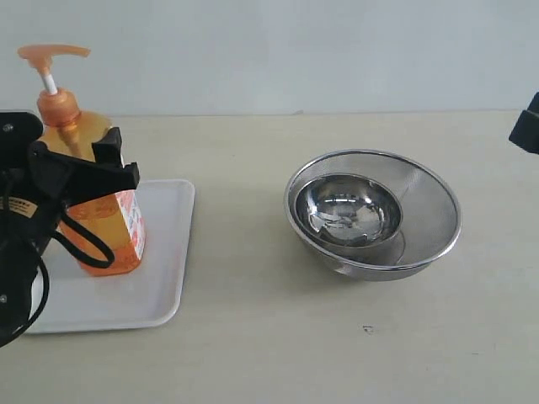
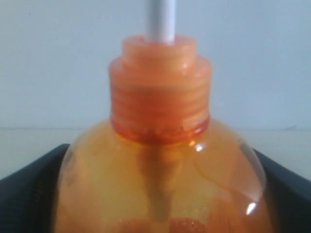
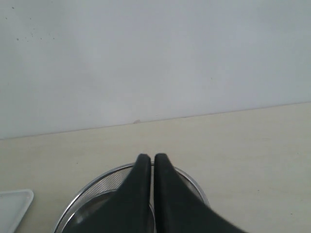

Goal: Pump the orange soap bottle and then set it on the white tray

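Observation:
The orange soap bottle (image 1: 101, 227) stands upright on the white tray (image 1: 160, 278) at the left, its pump head (image 1: 52, 55) raised on the white stem. My left gripper (image 1: 80, 160) is open, with its black fingers on either side of the bottle's shoulder. In the left wrist view the bottle (image 2: 160, 111) fills the space between the fingers (image 2: 29, 184), and the gripper (image 2: 160, 194) sits just below the orange collar. My right gripper (image 3: 151, 158) is shut and holds nothing. It hovers to the right of the steel bowls, and only a dark corner of that arm (image 1: 526, 126) shows in the exterior view.
A steel mesh strainer bowl (image 1: 421, 210) with a smaller polished steel bowl (image 1: 349, 210) nested inside sits right of centre. The strainer's rim (image 3: 192, 179) and a corner of the tray (image 3: 12, 204) show in the right wrist view. A pale wall stands behind the table.

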`<move>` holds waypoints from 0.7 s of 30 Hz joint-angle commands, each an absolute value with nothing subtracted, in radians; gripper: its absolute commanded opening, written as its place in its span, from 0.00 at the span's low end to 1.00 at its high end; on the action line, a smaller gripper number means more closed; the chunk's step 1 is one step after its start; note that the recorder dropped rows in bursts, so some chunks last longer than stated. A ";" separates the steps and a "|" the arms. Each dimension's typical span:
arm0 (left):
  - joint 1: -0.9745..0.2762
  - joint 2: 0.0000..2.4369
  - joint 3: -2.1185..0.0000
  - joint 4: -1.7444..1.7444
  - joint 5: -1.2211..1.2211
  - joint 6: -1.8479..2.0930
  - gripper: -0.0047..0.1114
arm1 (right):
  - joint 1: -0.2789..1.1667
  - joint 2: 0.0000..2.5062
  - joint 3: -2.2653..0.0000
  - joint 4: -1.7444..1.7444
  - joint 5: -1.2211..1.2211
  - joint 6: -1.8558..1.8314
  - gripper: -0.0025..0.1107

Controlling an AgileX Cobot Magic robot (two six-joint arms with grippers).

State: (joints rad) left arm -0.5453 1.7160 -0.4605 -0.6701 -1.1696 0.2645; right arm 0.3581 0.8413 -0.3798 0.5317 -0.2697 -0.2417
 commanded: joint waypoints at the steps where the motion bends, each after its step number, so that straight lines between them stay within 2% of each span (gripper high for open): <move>1: -0.541 1.671 -0.445 -0.671 -1.176 0.270 0.73 | 0.359 0.837 -0.378 0.528 -0.271 -0.245 0.02; 21: -0.541 1.498 -0.371 -0.619 -1.127 0.270 0.73 | 0.359 0.837 -0.378 0.528 -0.271 -0.245 0.02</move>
